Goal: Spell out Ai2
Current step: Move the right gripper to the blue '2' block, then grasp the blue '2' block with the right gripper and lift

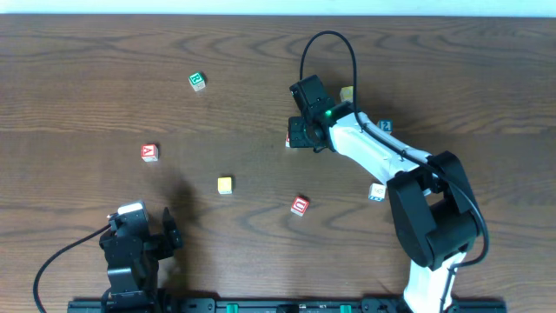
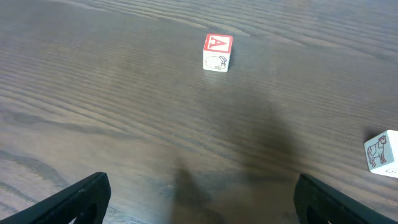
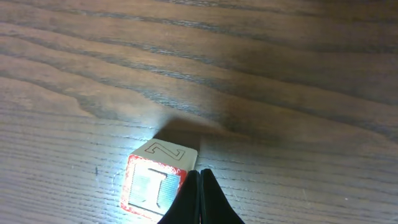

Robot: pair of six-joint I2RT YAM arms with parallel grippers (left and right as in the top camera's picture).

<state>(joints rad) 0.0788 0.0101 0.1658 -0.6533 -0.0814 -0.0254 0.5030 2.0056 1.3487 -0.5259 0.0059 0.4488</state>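
A red-framed block with the letter A (image 1: 150,152) lies at the left of the table and also shows in the left wrist view (image 2: 217,51). My left gripper (image 1: 169,235) is open and empty near the front edge, well short of the A block (image 2: 202,208). My right gripper (image 1: 301,135) is shut with nothing between its fingers (image 3: 200,196). Its tips touch the right side of a red-framed block with an I-like letter (image 3: 155,183), which peeks out at the gripper's left in the overhead view (image 1: 288,140). A green block (image 1: 197,81) lies far left at the back.
A yellow block (image 1: 225,184) lies mid-table and shows an animal face in the left wrist view (image 2: 380,150). A red block (image 1: 300,205) lies in front of the centre. A yellow block (image 1: 347,92), a blue block (image 1: 385,127) and a white block (image 1: 377,192) lie around my right arm.
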